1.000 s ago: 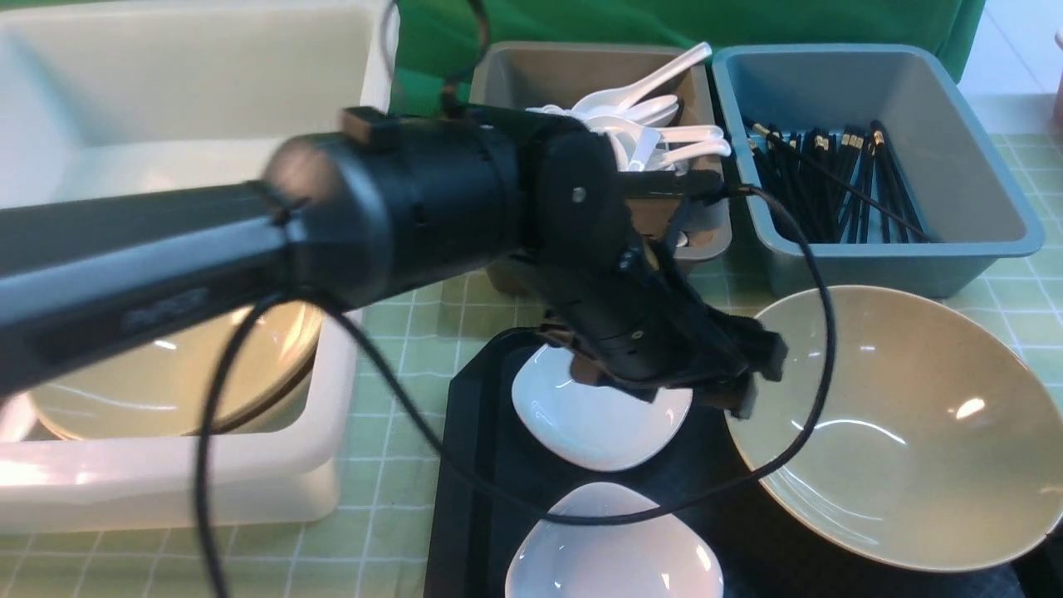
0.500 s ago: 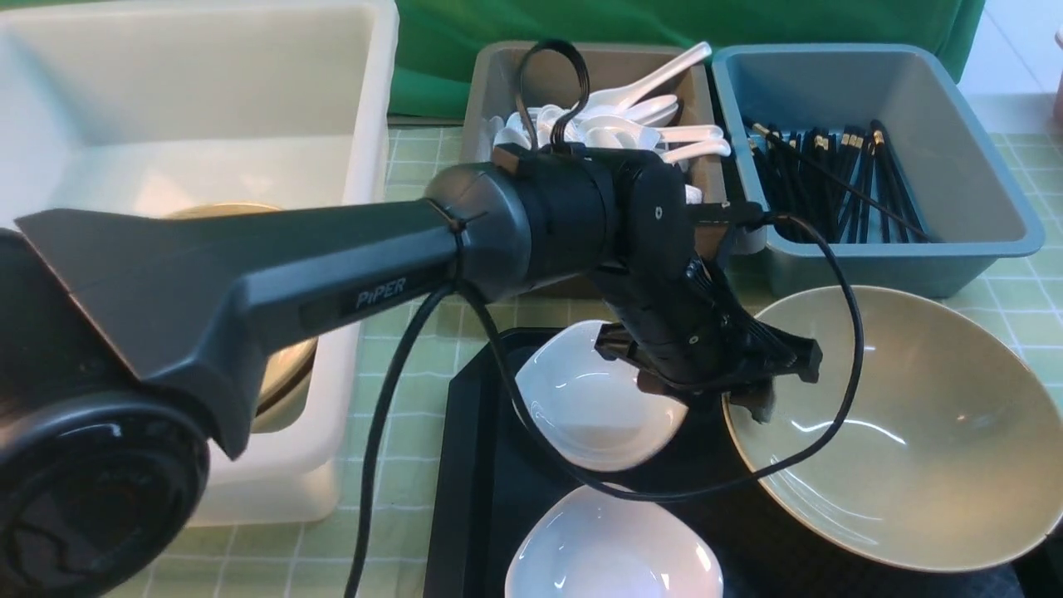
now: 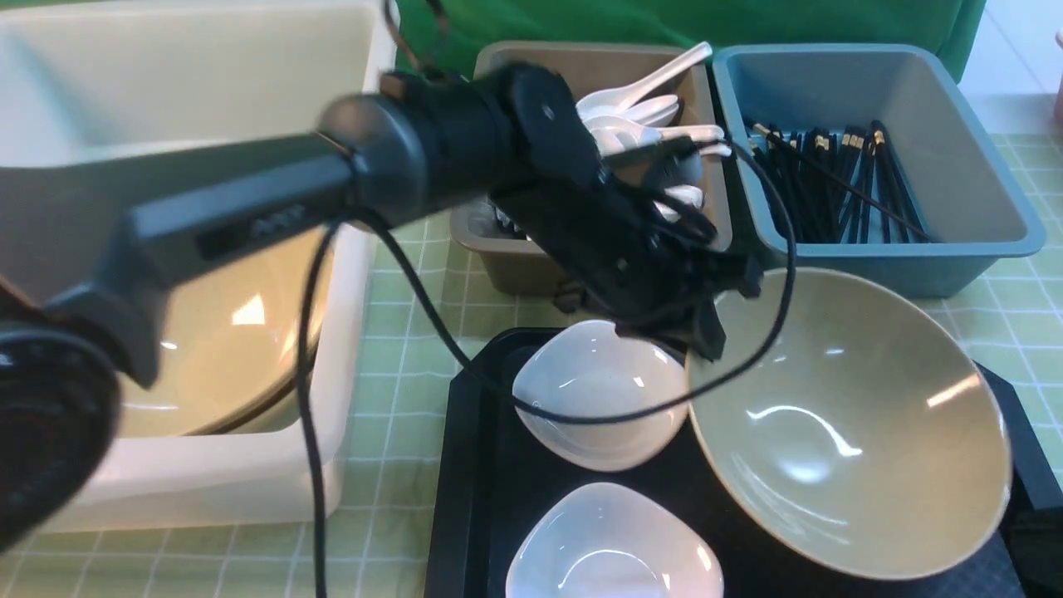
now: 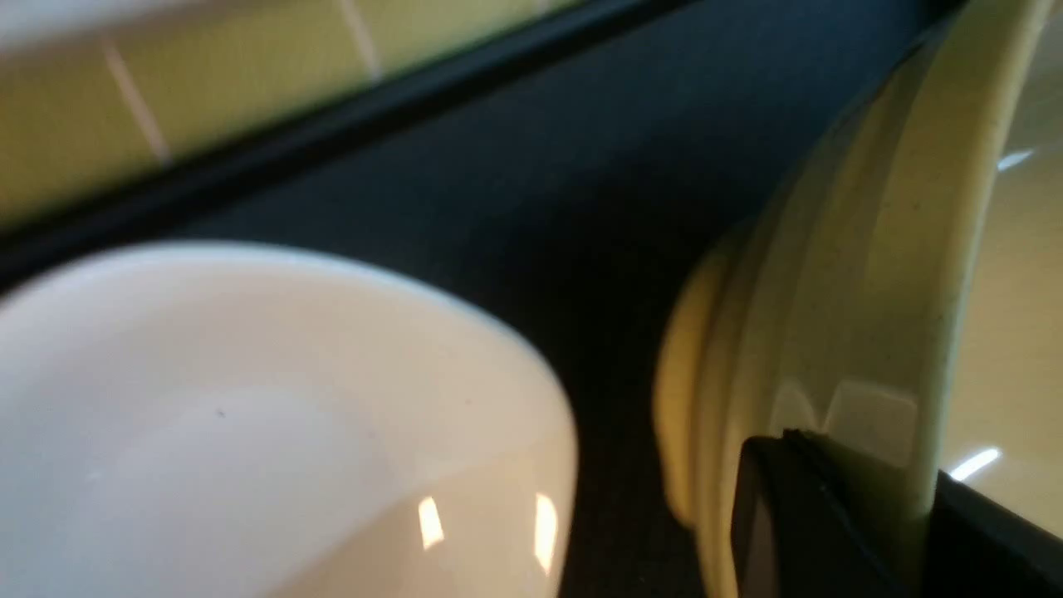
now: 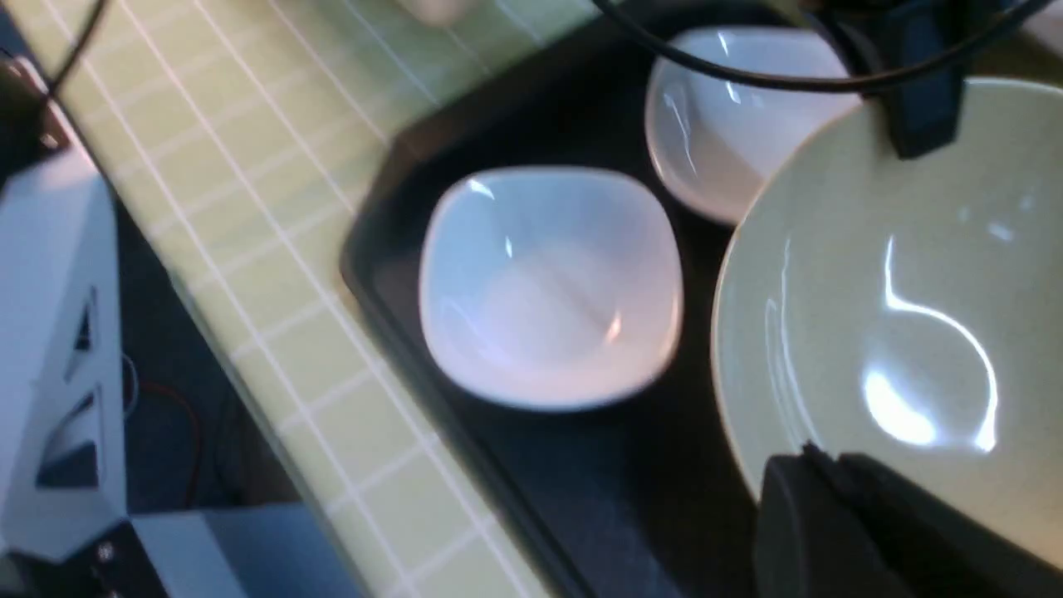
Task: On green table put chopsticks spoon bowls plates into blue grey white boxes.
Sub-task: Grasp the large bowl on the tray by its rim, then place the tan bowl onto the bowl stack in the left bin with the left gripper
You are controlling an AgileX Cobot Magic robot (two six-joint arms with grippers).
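1. Left gripper (image 3: 706,336): the jaws are clenched on the left rim of the tan bowl (image 3: 847,423). The left wrist view shows one finger outside the wall and one inside. The bowl is tilted, with its gripped side raised above the black tray (image 3: 473,465).
2. Right gripper (image 5: 818,465): the jaws are closed and hover well above the table. Whether they pinch the same bowl's rim cannot be told.
3. Sorted so far: the white box (image 3: 208,490) holds a second tan bowl (image 3: 224,332). The grey-brown box (image 3: 498,249) holds a heap of white spoons (image 3: 656,108). The teal box (image 3: 955,241) holds the black chopsticks (image 3: 839,183). All three boxes stand on the green table (image 3: 399,332).
4. Not yet boxed: the gripped bowl and the two white dishes, one farther (image 3: 594,399) and one nearer (image 3: 610,548), both resting on the tray just left of the bowl.
5. Judgement: the task appears well past its middle, with three pieces of crockery outstanding. The step in hand looks like carrying the bowl leftward to the white box, over the farther dish.
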